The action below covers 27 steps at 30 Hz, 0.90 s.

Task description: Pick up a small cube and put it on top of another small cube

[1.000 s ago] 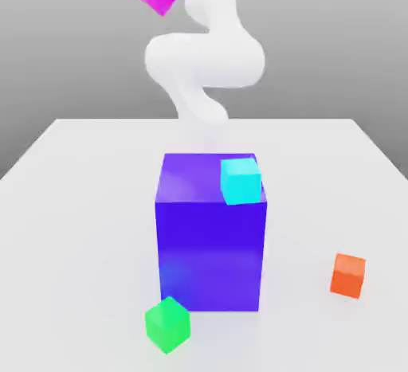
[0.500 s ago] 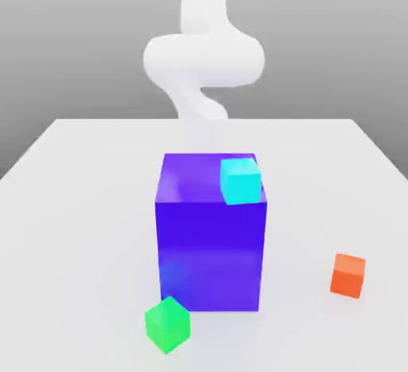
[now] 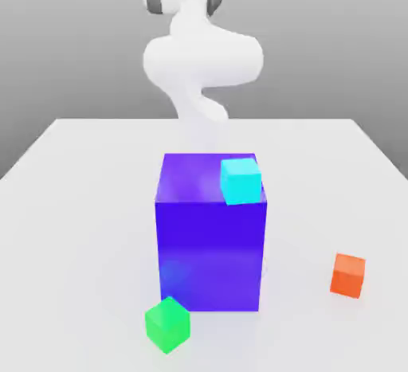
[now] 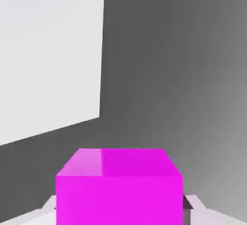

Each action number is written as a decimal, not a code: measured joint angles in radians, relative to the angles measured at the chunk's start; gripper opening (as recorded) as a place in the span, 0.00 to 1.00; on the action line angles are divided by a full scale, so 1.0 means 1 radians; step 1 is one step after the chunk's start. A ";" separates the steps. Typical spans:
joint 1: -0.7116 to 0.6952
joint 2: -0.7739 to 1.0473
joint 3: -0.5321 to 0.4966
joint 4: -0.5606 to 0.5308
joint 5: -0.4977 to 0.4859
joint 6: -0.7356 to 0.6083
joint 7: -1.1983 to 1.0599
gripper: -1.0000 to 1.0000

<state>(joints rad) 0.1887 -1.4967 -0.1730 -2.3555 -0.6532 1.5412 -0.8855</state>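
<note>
Small cube (image 4: 119, 185), magenta, pinched in the end effector (image 4: 119, 207), one finger (image 4: 195, 208) pressed to each side face. A second ago cube and hand hung high above the blue block (image 3: 211, 231); now the wrist view faces past the surface (image 3: 80, 203) edge. Judgement: carry is wandering, not yet lining up over the cyan cube (image 3: 241, 180) atop the blue block.

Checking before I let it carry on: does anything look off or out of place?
Yes. The pink cube is clamped in the gripper, which faces past the table edge toward the grey backdrop. The other cubes sit undisturbed.
</note>
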 joint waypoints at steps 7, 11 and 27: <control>0.076 -0.038 -0.222 -0.034 -0.076 0.030 -0.136 0.00; 0.130 -0.029 -0.356 -0.054 -0.125 0.061 -0.205 0.00; 0.524 0.176 -0.894 -0.126 -0.363 0.246 -0.370 0.00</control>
<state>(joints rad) 0.7131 -1.3204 -1.0672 -2.4817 -1.0162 1.7870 -1.2553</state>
